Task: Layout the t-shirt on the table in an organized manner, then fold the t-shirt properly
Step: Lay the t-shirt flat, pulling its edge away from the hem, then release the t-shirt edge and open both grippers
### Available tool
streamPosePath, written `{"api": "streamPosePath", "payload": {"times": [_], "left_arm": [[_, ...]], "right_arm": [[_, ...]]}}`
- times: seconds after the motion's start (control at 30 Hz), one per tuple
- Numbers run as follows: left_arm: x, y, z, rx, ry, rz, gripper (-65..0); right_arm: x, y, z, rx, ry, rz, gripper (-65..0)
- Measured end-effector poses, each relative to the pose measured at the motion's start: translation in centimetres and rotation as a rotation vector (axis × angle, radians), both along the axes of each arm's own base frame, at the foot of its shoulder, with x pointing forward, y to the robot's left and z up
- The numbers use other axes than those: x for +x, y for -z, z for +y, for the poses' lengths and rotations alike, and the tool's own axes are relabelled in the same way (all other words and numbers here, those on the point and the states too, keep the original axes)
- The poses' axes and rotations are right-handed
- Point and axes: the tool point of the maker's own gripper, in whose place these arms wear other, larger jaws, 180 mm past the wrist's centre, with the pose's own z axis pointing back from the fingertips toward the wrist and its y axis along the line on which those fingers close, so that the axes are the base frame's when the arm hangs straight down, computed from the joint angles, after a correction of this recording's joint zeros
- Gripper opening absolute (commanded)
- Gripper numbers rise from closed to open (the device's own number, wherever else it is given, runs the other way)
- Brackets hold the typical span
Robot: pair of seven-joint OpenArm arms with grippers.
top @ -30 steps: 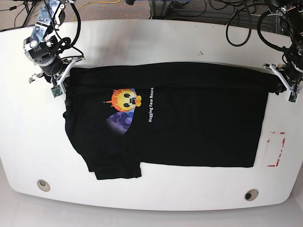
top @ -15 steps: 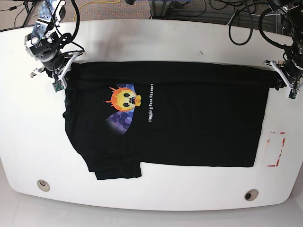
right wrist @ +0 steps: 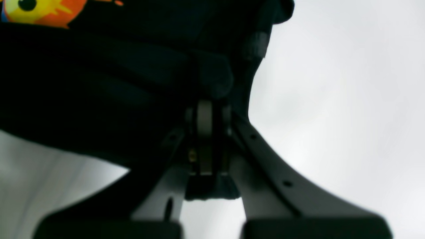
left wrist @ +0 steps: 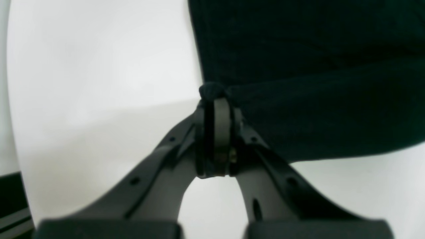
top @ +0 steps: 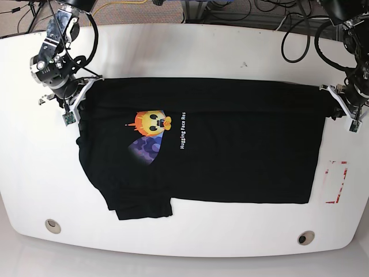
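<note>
White bench (top: pixel 190 52) fills the base view, with cables beyond its far rim at twelve o'clock and a red-outlined mark (top: pixel 336 182) near three o'clock. Spread across the middle lies the shirt (top: pixel 230 150), print side up, the emoji face (top: pixel 153 121) toward nine o'clock.

At about ten o'clock the right claw (top: pixel 81 95) is pinched closed on a bunched corner of the shirt; the right wrist view shows dark cloth gathered at its tips. The near sleeve at seven o'clock sticks out below the body, and the near hem runs fairly straight across.

At about three o'clock the left claw (top: pixel 340 104) is likewise clamped on the far corner of the hem, a small knot of cloth showing between its tips in the left wrist view.

By my reading the laying-out is largely done: the body is flat and stretched between both claws along the far edge. That far band looks doubled over, so the first fold seems in hand. The remaining folds are not yet made.
</note>
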Motion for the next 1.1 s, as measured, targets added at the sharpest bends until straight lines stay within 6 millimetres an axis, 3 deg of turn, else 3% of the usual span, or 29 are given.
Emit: {"api": "streamPosePath", "payload": {"times": [0.37, 0.7, 0.77, 0.83, 0.93, 1.03, 1.1], "left_arm": [[2.1, 0.6, -0.5, -0.039, 0.012, 0.004, -65.0], [3.0, 1.1, 0.0, -0.053, 0.008, 0.024, -65.0], [3.3, 0.9, -0.1, -0.059, 0.012, 0.017, -65.0], [3.4, 1.0, -0.2, -0.06, 0.015, 0.017, -60.1], [3.6, 1.4, -0.5, -0.05, 0.03, 0.039, -47.4], [3.8, 1.4, -0.6, -0.042, 0.042, 0.045, -34.3], [4.2, 0.9, -0.5, -0.041, 0.044, 0.031, -27.5]], "right_arm": [[0.3, 1.9, -1.1, 0.022, 0.017, 0.055, -64.8], [1.2, 2.2, -1.7, 0.037, 0.023, 0.058, -62.5], [1.5, 2.0, -2.0, 0.028, 0.026, 0.056, -56.0], [1.8, 1.7, -2.1, 0.026, 0.025, 0.045, -46.6], [2.1, 1.4, -2.3, 0.018, 0.028, 0.036, -26.0], [2.1, 1.4, -2.4, 0.011, 0.029, 0.039, -9.5], [2.1, 1.4, -2.5, 0.009, 0.03, 0.042, -2.5]]}}
